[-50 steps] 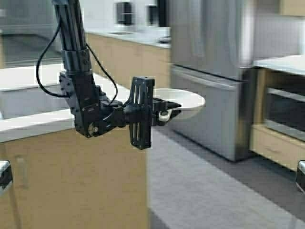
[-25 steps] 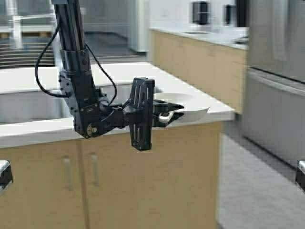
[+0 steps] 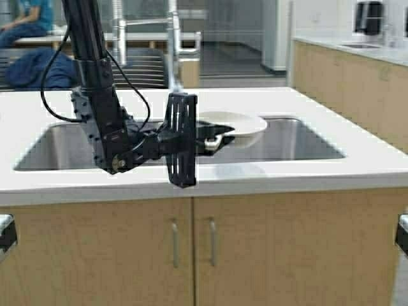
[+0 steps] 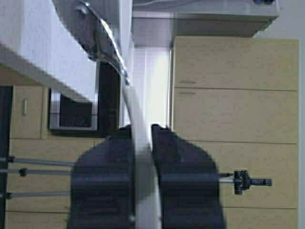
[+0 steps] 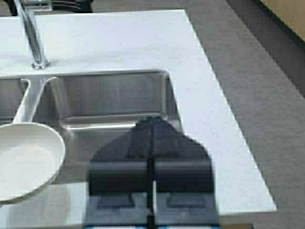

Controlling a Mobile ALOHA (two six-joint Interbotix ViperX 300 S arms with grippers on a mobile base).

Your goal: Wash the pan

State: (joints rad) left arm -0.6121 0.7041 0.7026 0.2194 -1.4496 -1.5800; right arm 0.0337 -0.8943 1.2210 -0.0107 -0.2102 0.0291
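The cream-white pan (image 3: 233,122) hangs level over the steel sink (image 3: 299,143), near its middle. My left gripper (image 3: 215,136) is shut on the pan's rim, reaching in from the left. In the left wrist view the pan (image 4: 133,109) is edge-on, pinched between the two dark fingers of the left gripper (image 4: 141,131). My right gripper (image 5: 151,126) is shut on nothing, in front of the counter. From there the pan (image 5: 24,162) sits off to one side and the tall chrome faucet (image 5: 31,33) stands behind the basin.
The faucet (image 3: 172,38) rises behind the sink on the white counter (image 3: 357,127). Wooden cabinet doors (image 3: 191,242) are below. A blue bundle (image 3: 38,67) and a seated person (image 3: 25,19) are at the far left back. Another counter (image 3: 350,70) runs along the right.
The robot has moved: the fridge and oven slid out of view to the right and the sink counter now faces me squarely. The left gripper still holds the pan, now over the sink.
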